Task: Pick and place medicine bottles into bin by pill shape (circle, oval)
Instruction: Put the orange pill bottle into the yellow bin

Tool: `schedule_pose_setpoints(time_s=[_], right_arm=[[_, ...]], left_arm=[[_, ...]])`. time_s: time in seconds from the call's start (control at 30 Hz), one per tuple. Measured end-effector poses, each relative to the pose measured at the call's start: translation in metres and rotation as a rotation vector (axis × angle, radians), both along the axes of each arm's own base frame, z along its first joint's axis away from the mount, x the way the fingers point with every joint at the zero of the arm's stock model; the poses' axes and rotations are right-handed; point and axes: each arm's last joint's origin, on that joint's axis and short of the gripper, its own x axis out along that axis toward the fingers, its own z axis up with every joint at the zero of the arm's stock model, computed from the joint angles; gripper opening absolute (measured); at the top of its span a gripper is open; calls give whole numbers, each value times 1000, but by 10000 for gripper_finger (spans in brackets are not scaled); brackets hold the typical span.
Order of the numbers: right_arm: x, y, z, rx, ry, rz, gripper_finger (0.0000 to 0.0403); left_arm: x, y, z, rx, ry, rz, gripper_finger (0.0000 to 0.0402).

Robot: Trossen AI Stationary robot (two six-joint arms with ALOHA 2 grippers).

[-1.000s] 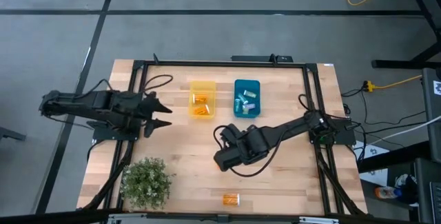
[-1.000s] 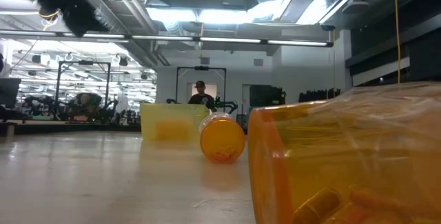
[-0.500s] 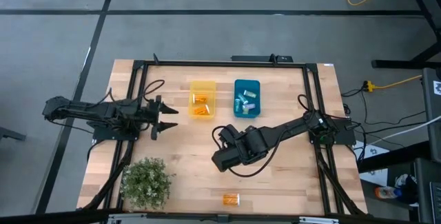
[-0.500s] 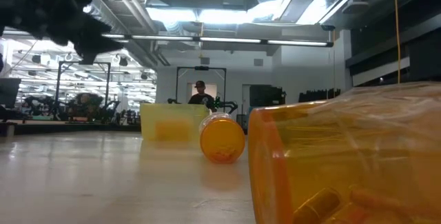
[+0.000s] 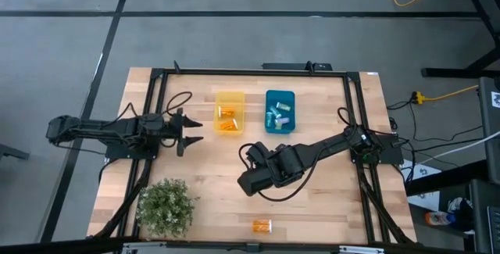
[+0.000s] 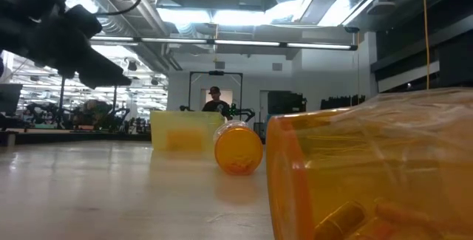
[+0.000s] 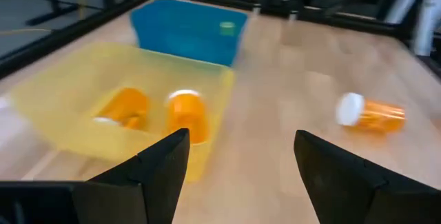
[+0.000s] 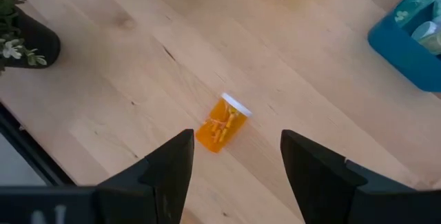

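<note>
One orange pill bottle lies on its side near the table's front edge, just ahead of the right end effector, whose fingers are spread wide. The left end effector, also open, is farther away.

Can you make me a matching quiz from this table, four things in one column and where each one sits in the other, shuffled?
Things:
1. yellow bin
2. blue bin
3. potted plant
4. loose orange bottle

Places or contents:
A. front left corner of the table
B. holds pale and teal bottles
C. lying alone by the front edge
D. holds orange bottles

Pairs: 1-D, 2-B, 3-A, 4-C
</note>
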Motion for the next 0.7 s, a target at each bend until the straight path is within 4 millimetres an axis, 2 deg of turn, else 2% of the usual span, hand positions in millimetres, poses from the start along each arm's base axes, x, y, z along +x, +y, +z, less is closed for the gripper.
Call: schedule_pose_setpoints(time_s=[0.2, 0.6, 0.7], right_arm=[[0, 0, 0, -5, -2, -2, 220], [1, -1, 0, -51, -32, -16, 220], [5, 3, -7, -52, -50, -15, 220]], left_arm=[[-1, 5, -3, 22, 11, 131, 255], [-1, 5, -3, 11, 9, 133, 255], [-1, 5, -3, 10, 9, 133, 255]])
